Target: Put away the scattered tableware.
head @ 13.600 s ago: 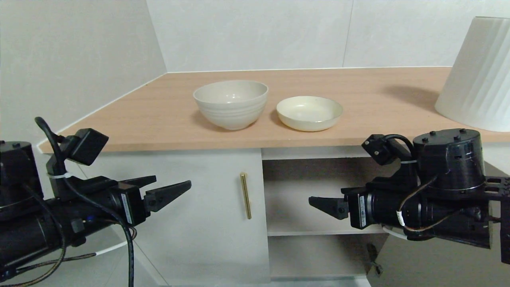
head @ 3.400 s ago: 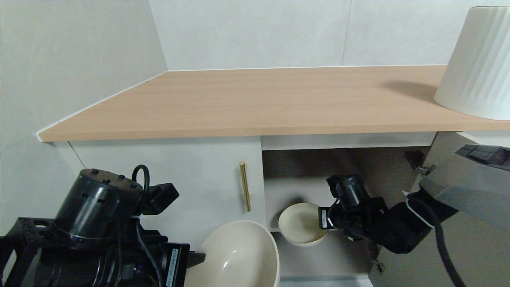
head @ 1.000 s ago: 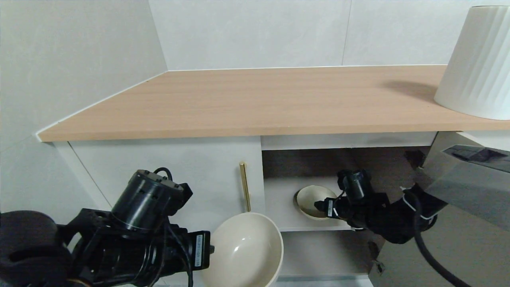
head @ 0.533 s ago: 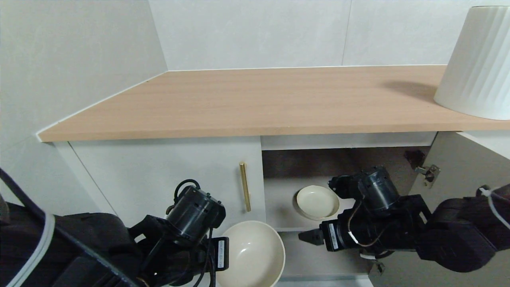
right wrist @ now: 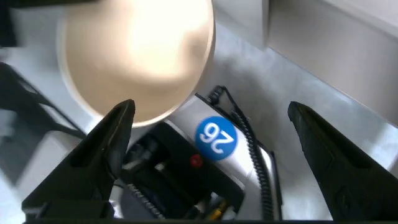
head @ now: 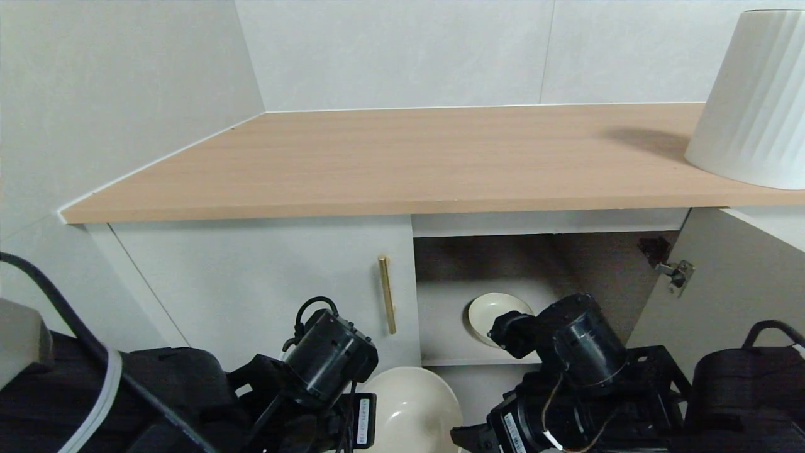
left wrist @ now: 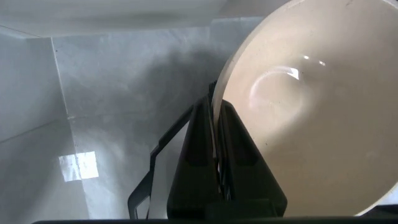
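A large cream bowl (head: pixel 412 406) hangs low in front of the cabinet, below the shelf level. My left gripper (left wrist: pixel 216 121) is shut on its rim, one finger inside and one outside, and the bowl (left wrist: pixel 311 112) tilts away from the wrist. A small shallow cream bowl (head: pixel 492 311) rests on the cabinet shelf (head: pixel 443 314), partly hidden behind my right arm. My right gripper (right wrist: pixel 208 118) is open with nothing between its fingers, low and outside the cabinet. The large bowl (right wrist: pixel 140 56) lies just beyond it.
A wooden countertop (head: pixel 402 163) spans above, with a white ribbed lampshade (head: pixel 751 100) at its right end. The left cabinet door is shut and has a brass handle (head: pixel 385 294). The right door (head: pixel 723 283) stands swung open on its hinge.
Both bowls left the countertop. My right gripper let go of the small bowl on the shelf and drew back down and out. The left arm carried the large bowl rightward and lower.
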